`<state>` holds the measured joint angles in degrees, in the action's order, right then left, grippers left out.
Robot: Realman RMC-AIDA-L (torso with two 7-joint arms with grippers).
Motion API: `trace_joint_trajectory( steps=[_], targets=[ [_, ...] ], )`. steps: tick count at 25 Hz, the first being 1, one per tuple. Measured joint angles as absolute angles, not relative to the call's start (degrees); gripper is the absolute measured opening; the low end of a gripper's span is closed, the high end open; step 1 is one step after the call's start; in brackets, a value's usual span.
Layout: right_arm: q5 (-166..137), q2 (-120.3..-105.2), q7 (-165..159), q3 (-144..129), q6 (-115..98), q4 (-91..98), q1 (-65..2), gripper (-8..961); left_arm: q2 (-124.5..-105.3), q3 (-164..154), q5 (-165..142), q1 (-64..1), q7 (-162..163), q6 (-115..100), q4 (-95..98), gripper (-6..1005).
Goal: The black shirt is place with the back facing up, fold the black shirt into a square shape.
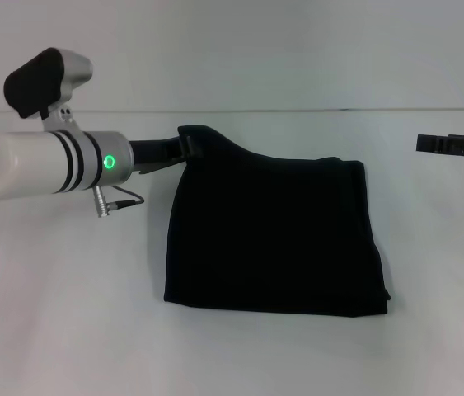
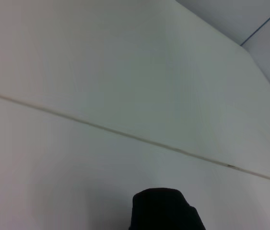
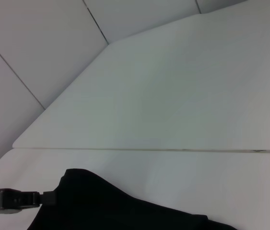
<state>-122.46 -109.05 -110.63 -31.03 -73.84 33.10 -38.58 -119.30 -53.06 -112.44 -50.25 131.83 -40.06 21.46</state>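
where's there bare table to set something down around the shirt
Bare white table lies on the robot's left of the black shirt, below the left gripper; also along the near edge in front of the shirt, and on its right, below the right gripper. It is crowded at the shirt's far left corner, where the left gripper's jaws hold the cloth.

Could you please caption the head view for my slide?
Left gripper lifts a corner of the folded black shirt; right gripper waits aside.

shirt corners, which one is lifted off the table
The far corner of the black shirt on the robot's left, pinched up into a peak by the left gripper. The other three corners lie flat on the table.
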Motion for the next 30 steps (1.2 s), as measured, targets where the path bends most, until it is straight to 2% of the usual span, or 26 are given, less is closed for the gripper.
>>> trace_joint_trajectory(
  steps=[5,11,14,19,23,30],
  targets=[
    [-122.63,-109.05,-110.60,-31.05,-73.81,32.90,-38.59,915,-119.21,-53.16,-112.61,-50.46,131.84,-40.07,21.26,8],
    [-122.68,-109.12,-110.41,-31.20,-74.08,32.95,-38.53,915,-119.15,-52.74,-112.21,-47.69,131.50,-39.45,23.58,36],
    [-122.50,-109.14,-109.79,-31.21,-74.25,33.08,-38.52,915,-118.36,-52.69,-112.19,-45.66,131.36,-38.94,25.96,50],
    [-122.19,-109.19,-107.00,-31.21,-75.57,33.31,-38.93,915,-117.08,-52.74,-112.30,-42.29,131.09,-44.21,31.20,263],
    [-122.17,-109.28,-99.20,-31.20,-81.15,34.18,-39.09,911,-116.86,-52.59,-112.07,-38.37,125.40,-60.67,41.93,381],
    [-122.47,-111.68,-93.56,-33.26,-84.75,38.02,-39.59,876,-117.15,-53.84,-112.74,-39.33,111.24,-75.99,46.54,603]
  ],
)
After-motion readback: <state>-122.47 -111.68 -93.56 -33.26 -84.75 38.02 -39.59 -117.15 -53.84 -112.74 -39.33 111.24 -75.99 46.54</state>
